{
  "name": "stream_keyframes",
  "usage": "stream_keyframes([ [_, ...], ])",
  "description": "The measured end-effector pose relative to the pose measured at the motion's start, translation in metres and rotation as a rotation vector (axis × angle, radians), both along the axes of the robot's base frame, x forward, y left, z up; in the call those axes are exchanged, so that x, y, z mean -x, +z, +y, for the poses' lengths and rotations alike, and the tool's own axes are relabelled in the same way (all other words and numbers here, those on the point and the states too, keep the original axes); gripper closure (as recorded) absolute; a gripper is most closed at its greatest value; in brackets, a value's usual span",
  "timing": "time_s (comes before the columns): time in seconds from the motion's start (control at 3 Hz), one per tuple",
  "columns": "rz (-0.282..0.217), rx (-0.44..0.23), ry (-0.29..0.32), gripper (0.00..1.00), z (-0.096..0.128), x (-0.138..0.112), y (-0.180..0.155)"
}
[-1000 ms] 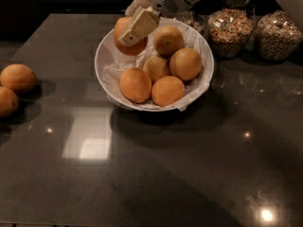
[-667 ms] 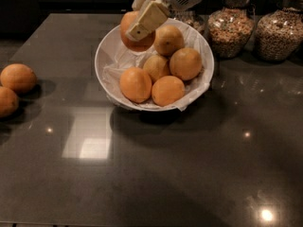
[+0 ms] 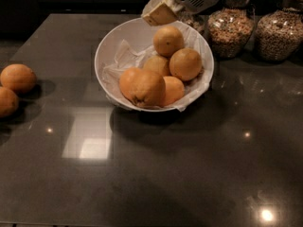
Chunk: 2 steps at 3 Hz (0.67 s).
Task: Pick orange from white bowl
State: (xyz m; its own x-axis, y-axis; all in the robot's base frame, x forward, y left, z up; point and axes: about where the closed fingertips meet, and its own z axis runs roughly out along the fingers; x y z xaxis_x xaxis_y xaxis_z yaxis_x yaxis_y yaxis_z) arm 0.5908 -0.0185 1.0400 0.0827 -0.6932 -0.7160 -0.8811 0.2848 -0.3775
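The white bowl point(image 3: 110, 47) with crumpled white paper lining stands at the middle back of the dark table. It holds several oranges: one on top at the back point(image 3: 168, 40), one to the right point(image 3: 185, 64), and a blurred one at the front left point(image 3: 142, 86). My gripper point(image 3: 161, 12) hangs above the bowl's back rim, up and left of the top orange and apart from it. No orange shows in the gripper.
Two loose oranges point(image 3: 18, 78) lie at the table's left edge. Two glass jars of grain point(image 3: 230, 32) point(image 3: 279, 34) stand right behind the bowl on the right. The dark tabletop point(image 3: 156, 174) stretches in front of the bowl.
The gripper has risen and drawn back from the bowl's left rim. The orange it was on there no longer shows at the gripper. A blurred orange now lies at the bowl's front left.
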Motion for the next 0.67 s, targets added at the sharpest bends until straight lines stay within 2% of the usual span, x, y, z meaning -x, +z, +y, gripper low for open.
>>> stream_keyframes([
  [0.33, 0.0, 0.0, 0.0, 0.81, 0.0, 0.0, 0.0],
  [0.67, 0.0, 0.0, 0.0, 0.58, 0.0, 0.0, 0.0],
])
